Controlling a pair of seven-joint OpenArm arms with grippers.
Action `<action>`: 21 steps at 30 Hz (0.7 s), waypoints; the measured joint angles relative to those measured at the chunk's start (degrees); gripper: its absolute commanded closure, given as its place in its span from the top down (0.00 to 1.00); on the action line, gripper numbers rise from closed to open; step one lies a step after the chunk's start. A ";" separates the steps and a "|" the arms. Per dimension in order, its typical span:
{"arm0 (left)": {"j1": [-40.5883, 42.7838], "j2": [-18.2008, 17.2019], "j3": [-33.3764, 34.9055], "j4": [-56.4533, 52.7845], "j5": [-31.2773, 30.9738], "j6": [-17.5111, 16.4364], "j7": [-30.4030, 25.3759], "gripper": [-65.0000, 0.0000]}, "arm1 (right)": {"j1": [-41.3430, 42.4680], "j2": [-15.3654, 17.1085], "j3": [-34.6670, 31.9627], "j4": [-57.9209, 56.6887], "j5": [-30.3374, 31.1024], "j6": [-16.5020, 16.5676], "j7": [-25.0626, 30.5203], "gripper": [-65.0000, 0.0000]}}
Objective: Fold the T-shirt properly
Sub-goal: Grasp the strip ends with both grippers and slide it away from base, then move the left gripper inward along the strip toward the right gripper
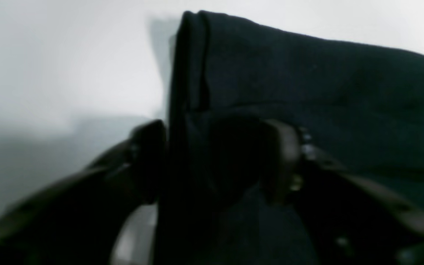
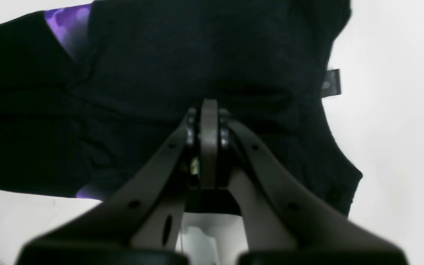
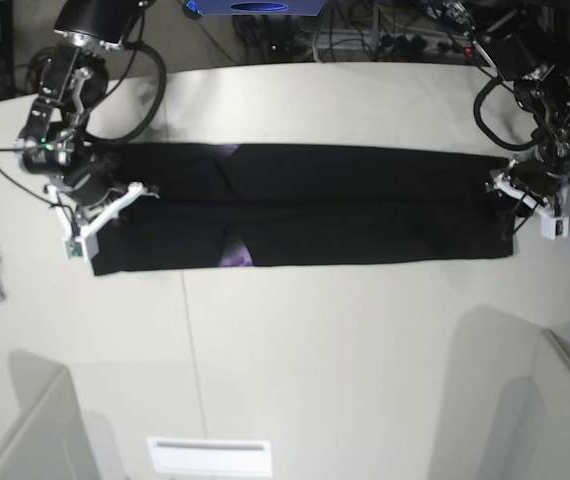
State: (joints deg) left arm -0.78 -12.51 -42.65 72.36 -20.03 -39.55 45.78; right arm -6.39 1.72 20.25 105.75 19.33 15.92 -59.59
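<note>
Across the table (image 3: 365, 350) middle the T-shirt (image 3: 365, 205) lies as a long black band running left to right, sides apparently folded in, so each arm works one end for the next fold. Left gripper (image 1: 215, 158) at the scene's right end straddles the cloth edge, jaws apart, not clamped. Right gripper (image 2: 209, 117) at the scene's left end is clenched over the cloth; whether fabric is pinched, can't tell. Purple print (image 2: 68, 25) peeks out. Small side tag (image 2: 331, 84), unreadable.

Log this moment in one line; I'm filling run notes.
T-shirt: long band on table | left pincer: straddling end fold | right pincer: shut over shirt
</note>
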 measured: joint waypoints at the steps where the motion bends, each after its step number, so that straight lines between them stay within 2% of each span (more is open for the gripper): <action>1: -0.02 0.00 0.00 -0.07 -0.17 0.00 0.02 0.33 | 0.02 0.02 0.00 0.00 -0.02 0.00 0.00 0.00; 4: 0.00 0.17 -0.04 -0.24 -0.20 0.00 0.28 0.01 | 0.02 0.00 0.00 0.00 -0.02 0.00 0.00 0.00; 13: 0.66 -2.73 0.02 0.59 0.52 -0.59 2.51 0.00 | 0.00 0.00 0.00 0.00 -0.02 0.00 -0.02 0.00; 21: 6.21 -2.47 0.50 15.23 1.33 -0.15 3.28 0.00 | 0.02 0.00 0.00 0.00 -0.02 0.00 -0.02 0.00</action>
State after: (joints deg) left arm 5.43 -14.98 -42.15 87.59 -18.70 -39.70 49.06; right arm -6.37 1.72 20.25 105.75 19.31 15.92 -59.61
